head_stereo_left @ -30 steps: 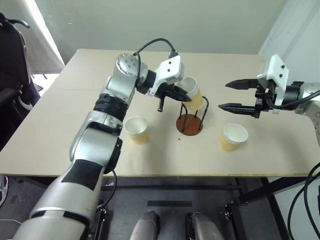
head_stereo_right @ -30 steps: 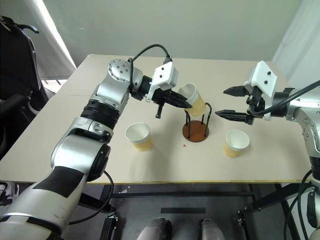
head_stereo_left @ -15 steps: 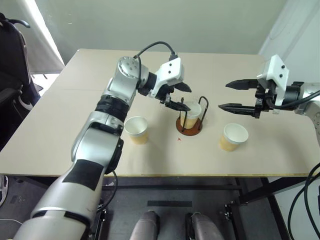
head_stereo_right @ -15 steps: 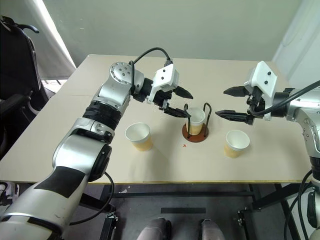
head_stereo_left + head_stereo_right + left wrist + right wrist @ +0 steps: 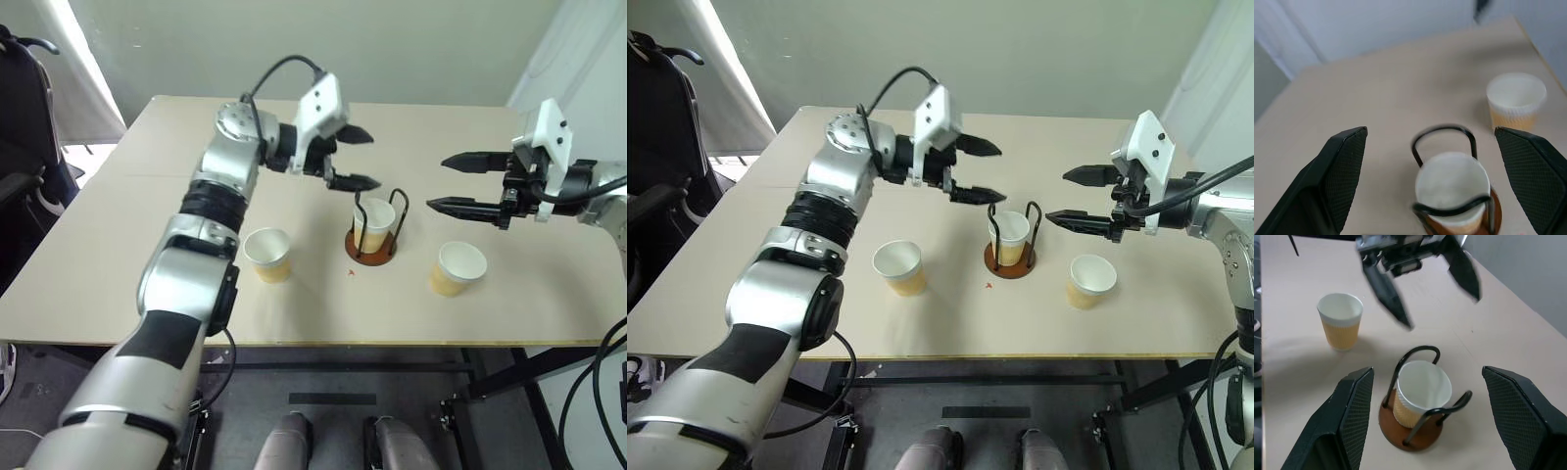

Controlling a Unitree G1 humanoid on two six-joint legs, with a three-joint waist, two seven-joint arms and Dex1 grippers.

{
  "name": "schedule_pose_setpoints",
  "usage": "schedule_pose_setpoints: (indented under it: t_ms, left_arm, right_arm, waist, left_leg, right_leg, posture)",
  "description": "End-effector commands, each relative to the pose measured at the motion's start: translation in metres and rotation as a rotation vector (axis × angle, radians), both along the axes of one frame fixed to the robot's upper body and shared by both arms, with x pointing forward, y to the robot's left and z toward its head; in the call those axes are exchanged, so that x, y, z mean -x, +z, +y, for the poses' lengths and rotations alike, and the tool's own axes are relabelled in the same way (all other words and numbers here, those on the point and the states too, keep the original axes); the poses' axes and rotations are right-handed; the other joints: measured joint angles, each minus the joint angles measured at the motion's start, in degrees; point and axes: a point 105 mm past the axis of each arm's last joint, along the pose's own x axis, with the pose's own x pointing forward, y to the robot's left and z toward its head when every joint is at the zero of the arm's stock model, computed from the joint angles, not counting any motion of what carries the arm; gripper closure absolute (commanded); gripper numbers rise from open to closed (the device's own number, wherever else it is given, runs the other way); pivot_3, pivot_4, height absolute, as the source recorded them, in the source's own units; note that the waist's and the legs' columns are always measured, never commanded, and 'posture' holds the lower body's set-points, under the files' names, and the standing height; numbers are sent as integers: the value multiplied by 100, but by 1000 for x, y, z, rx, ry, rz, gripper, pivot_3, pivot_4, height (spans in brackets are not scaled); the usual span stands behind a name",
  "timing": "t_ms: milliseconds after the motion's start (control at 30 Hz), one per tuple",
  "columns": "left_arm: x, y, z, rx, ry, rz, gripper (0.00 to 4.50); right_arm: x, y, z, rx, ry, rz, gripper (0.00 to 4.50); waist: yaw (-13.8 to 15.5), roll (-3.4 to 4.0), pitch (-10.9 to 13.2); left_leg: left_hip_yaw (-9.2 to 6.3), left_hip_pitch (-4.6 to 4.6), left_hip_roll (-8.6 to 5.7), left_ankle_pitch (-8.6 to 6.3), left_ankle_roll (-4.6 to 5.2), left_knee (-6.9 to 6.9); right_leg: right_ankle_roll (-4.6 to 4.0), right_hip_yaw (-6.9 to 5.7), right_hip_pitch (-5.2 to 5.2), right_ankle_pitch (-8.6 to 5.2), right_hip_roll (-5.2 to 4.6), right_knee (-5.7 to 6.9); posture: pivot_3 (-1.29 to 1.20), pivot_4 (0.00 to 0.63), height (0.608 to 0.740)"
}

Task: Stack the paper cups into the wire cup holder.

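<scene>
one paper cup [image 5: 373, 223] sits upright inside the wire cup holder [image 5: 374, 231], between its two black loops, on the rust-brown disc near the middle of the counter [image 5: 147, 235]. the left gripper [image 5: 357, 160] hangs above and just left of the holder, its jaws spread wide and holding nothing. the right gripper [image 5: 446, 182] hovers to the right of the holder, jaws also wide apart and empty. two more cups stand loose on the counter: the left cup [image 5: 267, 255] nearer the front edge, left of the holder, and the right cup [image 5: 458, 268] to the holder's right, below the right gripper.

the first cup looks placed, so the step in hand is fetching the second. the next move likely calls for one gripper to drop to a loose cup, close on its wall without crushing it, lift it and lower it straight into the seated cup between the loops, without snagging the wire.
</scene>
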Motion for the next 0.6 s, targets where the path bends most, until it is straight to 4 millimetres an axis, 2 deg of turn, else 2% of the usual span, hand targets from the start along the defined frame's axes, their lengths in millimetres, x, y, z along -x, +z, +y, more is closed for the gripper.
schedule_pose_setpoints:
  t_ms: [33,300,467,600]
  left_arm:
    - [13,33,11,83,-44,-13,28]
    - [47,26,37,-103,-159,-6,28]
    - [58,26,51,-169,-161,1,28]
    - [65,21,59,-205,-156,27,28]
  right_arm:
    - [7,13,-2,-16,-1,-51,932]
    - [14,13,4,-11,47,-19,932]
    - [19,15,7,3,74,-33,932]
    - [26,-4,0,110,71,1,932]
  waist:
    - [-4,0,0]
    - [4,0,0]
    - [2,0,0]
    - [18,0,0]
  left_leg:
    - [-1,0,0,1,-1,0]
    - [-2,1,-1,2,-2,3]
    - [-4,0,-1,0,-1,9]
    - [-10,3,-1,-1,2,8]
  right_leg:
    - [0,0,0,0,0,0]
    - [-1,2,-1,-2,1,-1]
    - [-6,2,1,-4,0,-1]
    - [-17,0,5,-11,-1,0]
  posture:
    - [0,150,740]
    - [0,150,740]
    - [0,150,740]
    - [0,150,740]
